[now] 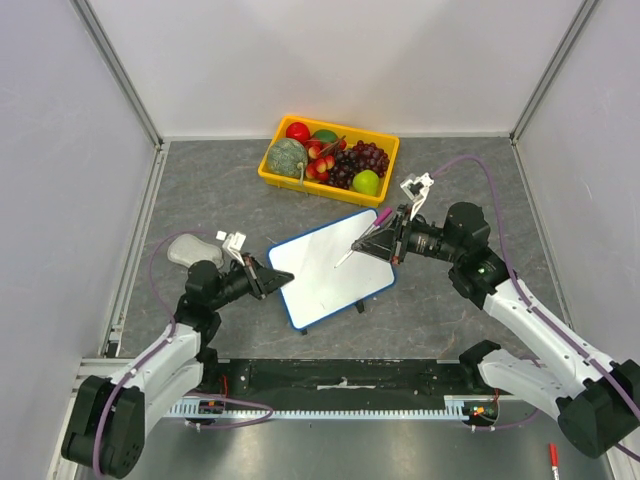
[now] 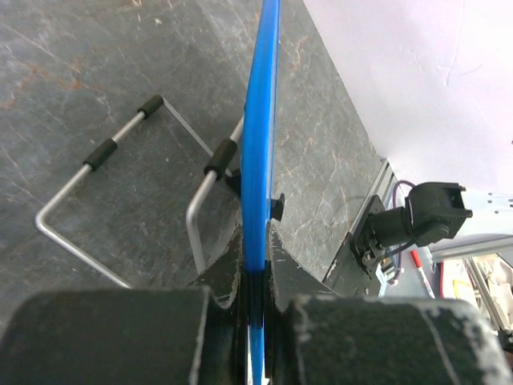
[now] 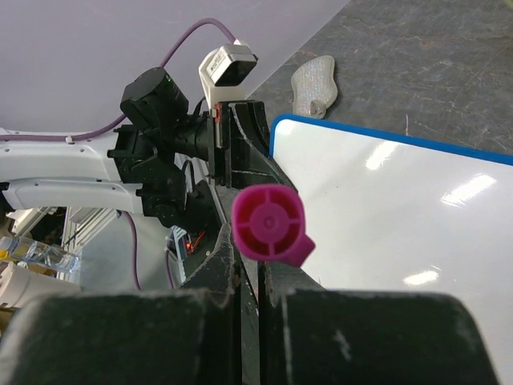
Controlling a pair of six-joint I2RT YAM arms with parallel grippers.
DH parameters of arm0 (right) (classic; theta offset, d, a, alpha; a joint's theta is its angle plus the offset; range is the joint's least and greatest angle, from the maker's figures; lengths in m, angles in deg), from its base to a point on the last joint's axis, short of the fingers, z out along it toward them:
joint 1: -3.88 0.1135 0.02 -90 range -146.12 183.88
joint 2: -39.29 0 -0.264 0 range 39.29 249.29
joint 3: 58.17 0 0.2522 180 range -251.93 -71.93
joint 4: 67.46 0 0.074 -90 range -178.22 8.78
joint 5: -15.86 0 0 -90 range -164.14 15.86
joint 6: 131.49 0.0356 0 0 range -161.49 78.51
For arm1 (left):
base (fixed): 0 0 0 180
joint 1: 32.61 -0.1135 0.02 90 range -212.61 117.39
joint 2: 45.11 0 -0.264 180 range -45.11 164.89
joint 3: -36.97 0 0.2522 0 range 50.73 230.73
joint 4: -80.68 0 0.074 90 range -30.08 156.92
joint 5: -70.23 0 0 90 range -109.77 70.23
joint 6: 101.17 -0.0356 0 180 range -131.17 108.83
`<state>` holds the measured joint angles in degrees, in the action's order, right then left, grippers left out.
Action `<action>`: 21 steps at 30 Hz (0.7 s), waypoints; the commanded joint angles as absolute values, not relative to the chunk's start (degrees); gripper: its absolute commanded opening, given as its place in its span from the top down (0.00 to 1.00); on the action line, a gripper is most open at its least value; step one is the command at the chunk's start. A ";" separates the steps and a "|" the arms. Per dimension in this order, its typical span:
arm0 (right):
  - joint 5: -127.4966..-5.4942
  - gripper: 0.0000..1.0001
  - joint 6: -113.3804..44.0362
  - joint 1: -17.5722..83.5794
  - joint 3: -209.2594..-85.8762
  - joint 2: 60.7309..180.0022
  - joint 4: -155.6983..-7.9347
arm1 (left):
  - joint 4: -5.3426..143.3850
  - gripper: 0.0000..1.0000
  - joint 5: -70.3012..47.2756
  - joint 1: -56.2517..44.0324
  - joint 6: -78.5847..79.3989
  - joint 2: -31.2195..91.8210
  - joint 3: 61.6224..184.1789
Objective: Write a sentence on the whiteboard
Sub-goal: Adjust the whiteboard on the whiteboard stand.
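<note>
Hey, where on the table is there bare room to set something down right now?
Bare table lies left of the fruit basket, beyond the grey pad. Another strip runs between the whiteboard and the arm bases. The centre is crowded: the left gripper clamps the whiteboard's edge and the right gripper holds a marker over it.

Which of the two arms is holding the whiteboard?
The left tool, clamped on the blue rim of the whiteboard; the right tool grips a magenta marker instead.
</note>
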<state>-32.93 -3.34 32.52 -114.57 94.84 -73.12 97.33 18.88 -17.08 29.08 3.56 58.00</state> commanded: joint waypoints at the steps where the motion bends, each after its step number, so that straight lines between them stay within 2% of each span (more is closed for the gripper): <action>1: -32.74 1.00 -2.99 32.18 -114.65 93.51 -72.26 | 88.28 0.98 21.45 -12.05 29.16 1.40 54.52; 13: -32.92 1.00 -2.64 31.91 -115.53 92.90 -72.78 | 75.54 0.98 20.12 -7.74 33.92 -18.20 51.87; 21: -33.09 1.00 -2.38 31.83 -115.62 92.99 -72.70 | 79.22 0.98 24.08 -6.33 33.39 -13.91 52.05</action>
<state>-33.01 -2.92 32.13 -114.54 94.07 -73.19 78.23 17.57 -8.14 32.29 -16.72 54.06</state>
